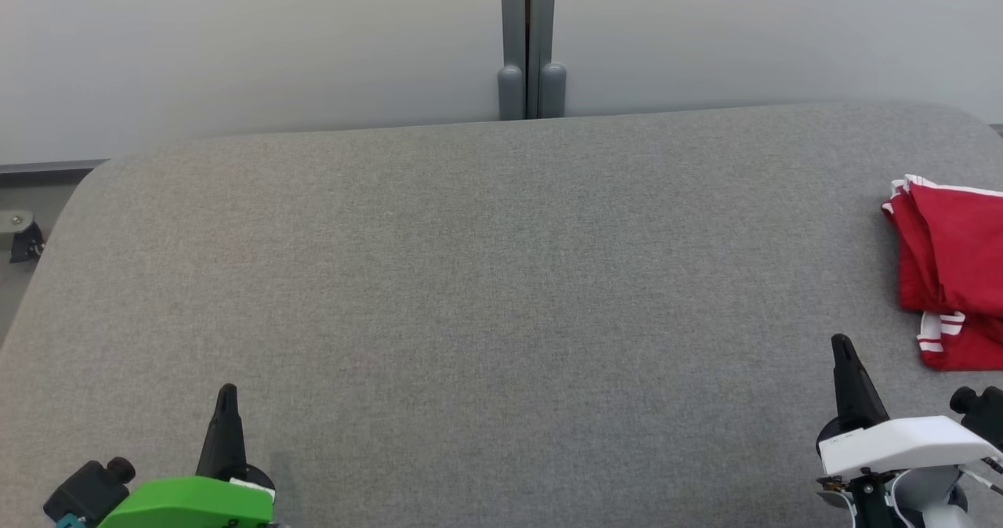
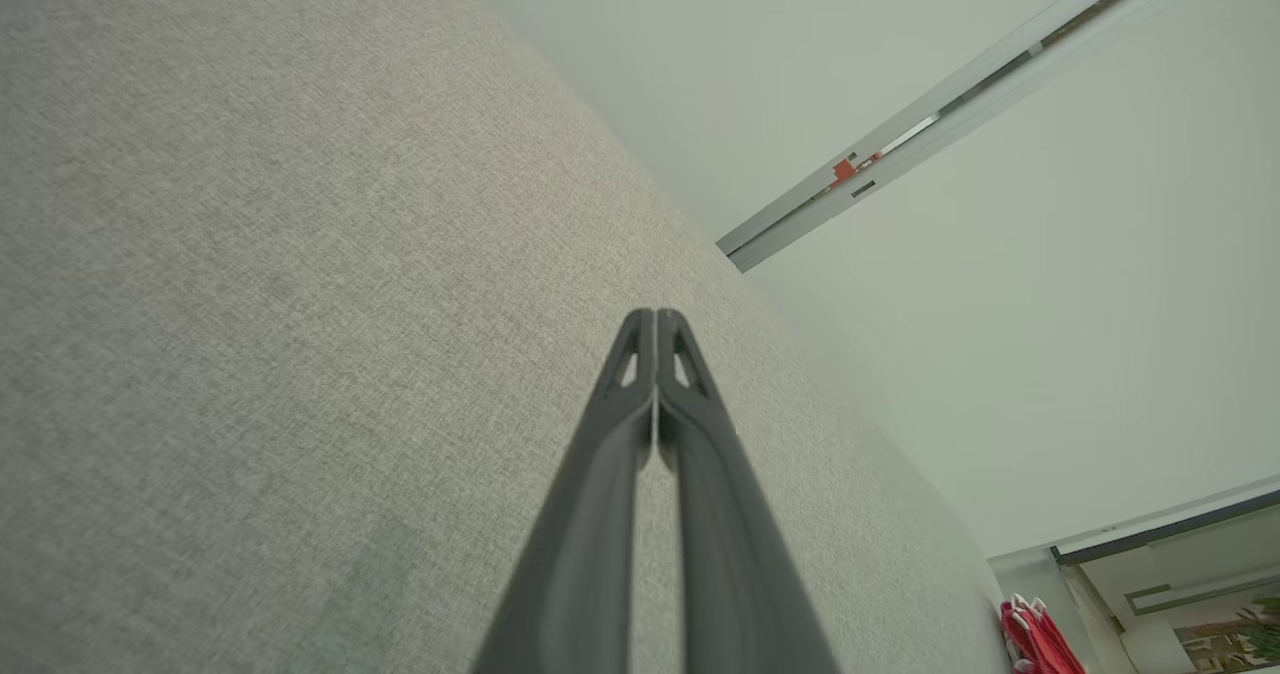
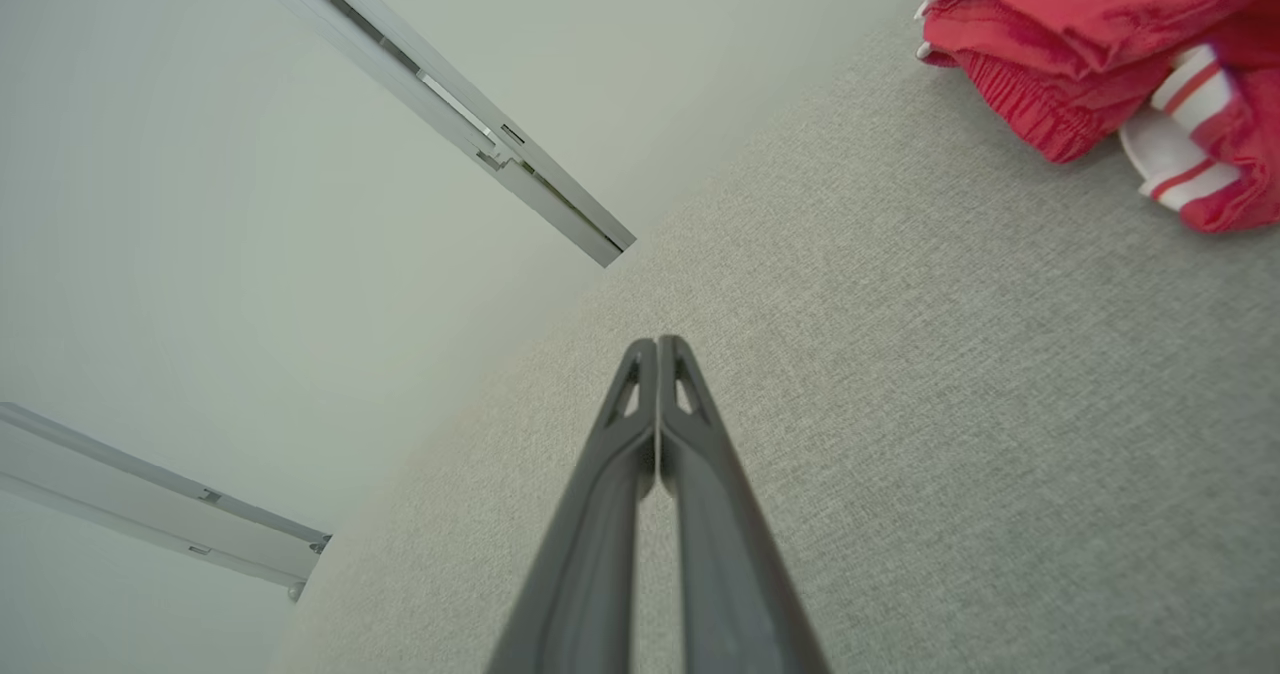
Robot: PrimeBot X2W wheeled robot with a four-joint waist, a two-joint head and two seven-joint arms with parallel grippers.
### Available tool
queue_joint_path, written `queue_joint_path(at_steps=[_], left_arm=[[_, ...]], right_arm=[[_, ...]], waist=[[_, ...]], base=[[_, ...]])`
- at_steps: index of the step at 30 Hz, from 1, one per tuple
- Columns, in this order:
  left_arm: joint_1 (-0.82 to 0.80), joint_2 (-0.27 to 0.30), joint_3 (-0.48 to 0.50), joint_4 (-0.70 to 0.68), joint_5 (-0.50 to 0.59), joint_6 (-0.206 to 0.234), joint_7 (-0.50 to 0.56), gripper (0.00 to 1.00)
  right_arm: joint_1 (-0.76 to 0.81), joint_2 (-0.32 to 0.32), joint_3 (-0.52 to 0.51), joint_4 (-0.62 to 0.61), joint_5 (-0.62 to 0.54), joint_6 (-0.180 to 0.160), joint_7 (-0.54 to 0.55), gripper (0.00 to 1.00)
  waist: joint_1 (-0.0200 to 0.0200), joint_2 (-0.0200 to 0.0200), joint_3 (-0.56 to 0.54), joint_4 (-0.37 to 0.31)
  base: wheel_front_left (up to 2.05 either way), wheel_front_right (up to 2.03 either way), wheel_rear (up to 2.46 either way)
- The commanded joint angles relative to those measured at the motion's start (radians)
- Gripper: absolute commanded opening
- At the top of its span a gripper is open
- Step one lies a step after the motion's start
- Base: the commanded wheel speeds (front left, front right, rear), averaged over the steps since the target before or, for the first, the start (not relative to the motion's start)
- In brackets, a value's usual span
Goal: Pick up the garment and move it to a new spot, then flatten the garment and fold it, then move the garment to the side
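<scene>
Garment (image 1: 952, 262) lies in a red folded stack at the right side of the grey surface (image 1: 470, 293), and both hands are closed and hold nothing.

In the head view the red garment with white stripes sits by the right edge of the surface, partly cut off by the edge of the picture; the left hand (image 1: 227, 393) is at the lower left and the right hand (image 1: 842, 345) is at the lower right, near the garment but not touching it. In the left wrist view the two dark fingers (image 2: 590, 514) press together with nothing between them, and the garment looks small and far off in the lower right corner. In the right wrist view the fingers meet at their tips, with nothing between them, and the garment lies at the top right, apart from them.
</scene>
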Motion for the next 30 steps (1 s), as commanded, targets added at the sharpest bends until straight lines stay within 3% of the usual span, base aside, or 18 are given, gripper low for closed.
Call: queue_joint_path(at_steps=[1, 30], left_arm=[[-0.031, 0.004, 0.009, -0.009, -0.027, -0.008, 0.007, 0.00], [-0.081, 0.005, 0.041, 0.006, -0.322, -0.019, 0.088, 0.00]], right_arm=[[-0.028, -0.006, -0.001, -0.007, 0.034, 0.000, 0.008, 0.00], [-0.071, -0.006, -0.004, 0.024, 0.391, -0.001, 0.089, 0.00]], waist=[[0.0000, -0.0001, 0.000, -0.001], [0.0000, -0.0001, 0.002, -0.018]], base=[[0.00, 0.00, 0.00], [0.00, 0.00, 0.00]])
